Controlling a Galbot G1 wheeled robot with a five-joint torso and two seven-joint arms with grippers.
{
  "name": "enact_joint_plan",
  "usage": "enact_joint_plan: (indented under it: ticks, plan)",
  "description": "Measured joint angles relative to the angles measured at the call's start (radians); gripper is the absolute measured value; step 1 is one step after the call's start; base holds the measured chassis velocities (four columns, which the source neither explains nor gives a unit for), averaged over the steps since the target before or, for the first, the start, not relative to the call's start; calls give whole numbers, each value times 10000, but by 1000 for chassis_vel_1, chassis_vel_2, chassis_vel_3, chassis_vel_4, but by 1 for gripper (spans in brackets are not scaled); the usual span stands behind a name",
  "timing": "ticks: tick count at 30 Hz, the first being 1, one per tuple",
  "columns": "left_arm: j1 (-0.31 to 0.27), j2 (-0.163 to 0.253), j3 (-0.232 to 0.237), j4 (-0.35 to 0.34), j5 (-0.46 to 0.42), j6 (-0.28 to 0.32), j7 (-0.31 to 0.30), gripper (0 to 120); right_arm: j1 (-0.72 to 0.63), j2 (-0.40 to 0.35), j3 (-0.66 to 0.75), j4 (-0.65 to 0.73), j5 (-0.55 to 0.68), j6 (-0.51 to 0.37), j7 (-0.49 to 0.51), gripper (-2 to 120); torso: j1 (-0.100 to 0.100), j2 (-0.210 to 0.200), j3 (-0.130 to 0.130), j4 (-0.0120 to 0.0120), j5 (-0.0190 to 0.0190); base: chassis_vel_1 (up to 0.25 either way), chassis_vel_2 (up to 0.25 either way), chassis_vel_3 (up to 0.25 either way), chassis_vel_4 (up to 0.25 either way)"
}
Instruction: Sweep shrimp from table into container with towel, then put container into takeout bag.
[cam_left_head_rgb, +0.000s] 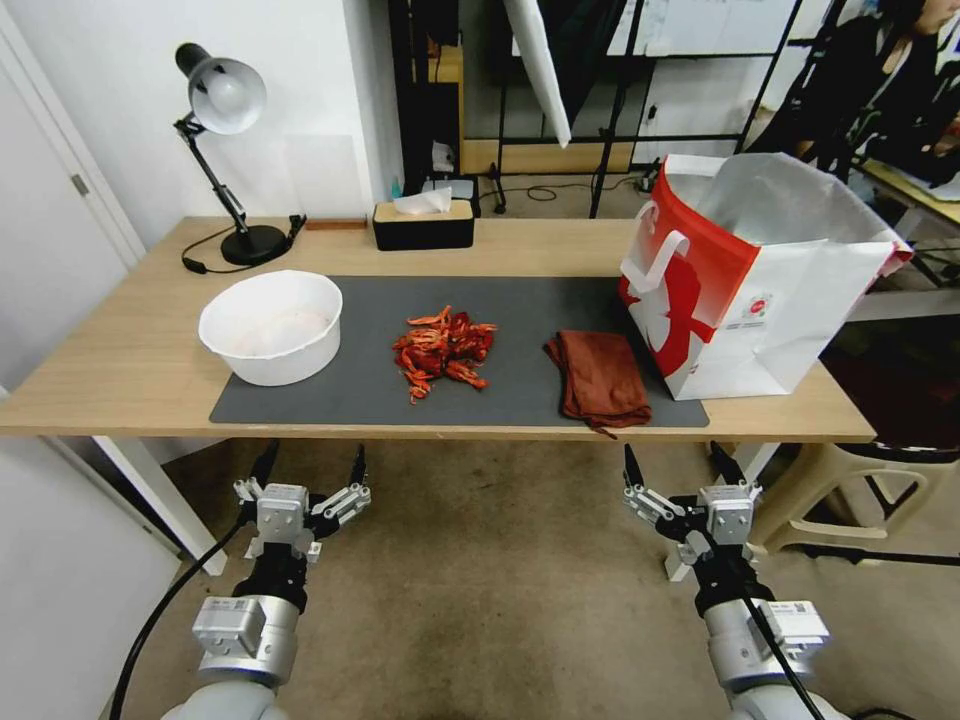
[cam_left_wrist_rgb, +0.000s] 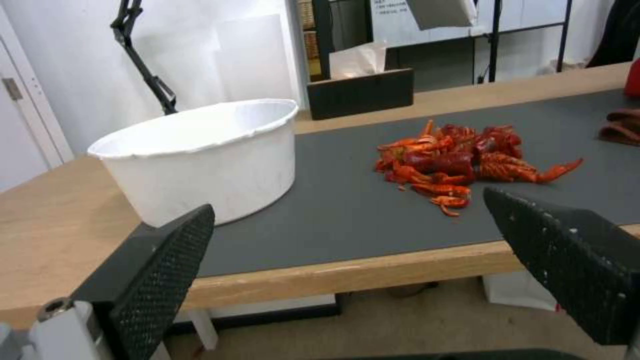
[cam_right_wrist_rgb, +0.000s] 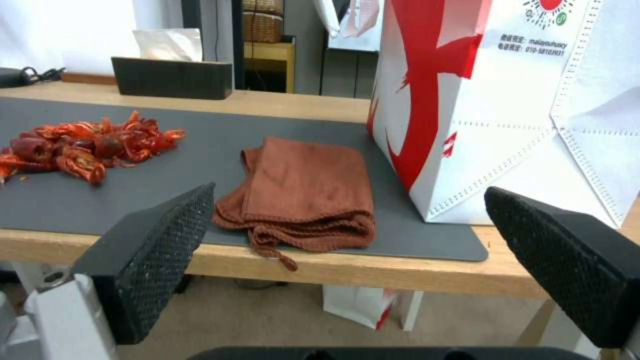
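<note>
The shrimp (cam_left_head_rgb: 443, 352) (cam_left_wrist_rgb: 463, 160) (cam_right_wrist_rgb: 87, 145) lie in a red-orange pile in the middle of the dark mat on the table (cam_left_head_rgb: 120, 370). Left of them stands the white container (cam_left_head_rgb: 271, 325) (cam_left_wrist_rgb: 200, 157), upright. The rust-red towel (cam_left_head_rgb: 598, 377) (cam_right_wrist_rgb: 303, 192) lies folded at the mat's front right. The takeout bag (cam_left_head_rgb: 745, 280) (cam_right_wrist_rgb: 507, 100) stands open at the table's right end. My left gripper (cam_left_head_rgb: 308, 468) (cam_left_wrist_rgb: 347, 260) hangs open in front of the table's front edge, near the container. My right gripper (cam_left_head_rgb: 676, 462) (cam_right_wrist_rgb: 347, 260) hangs open in front of the edge, near the towel.
A black tissue box (cam_left_head_rgb: 423, 223) and a desk lamp (cam_left_head_rgb: 225, 150) stand at the back of the table. A beige stool (cam_left_head_rgb: 860, 500) sits on the floor by the table's right end. Shelving and a rack stand behind the table.
</note>
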Motion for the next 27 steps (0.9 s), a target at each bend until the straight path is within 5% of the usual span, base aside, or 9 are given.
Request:
enact_joint_plan:
  ticks: [18, 27]
  plan:
    - [-43, 29, 14, 46, -7, -75, -52, 100, 45, -2, 1, -20, 17, 75, 29, 100, 0, 1, 0, 0, -1, 0, 0, 0, 0]
    - [-1214, 925, 439, 1334, -513, -2389, -1681, 100, 1332, -145, 246, -1302, 607, 2540, 956, 100, 3, 0, 0, 0, 0, 0, 0, 0, 0]
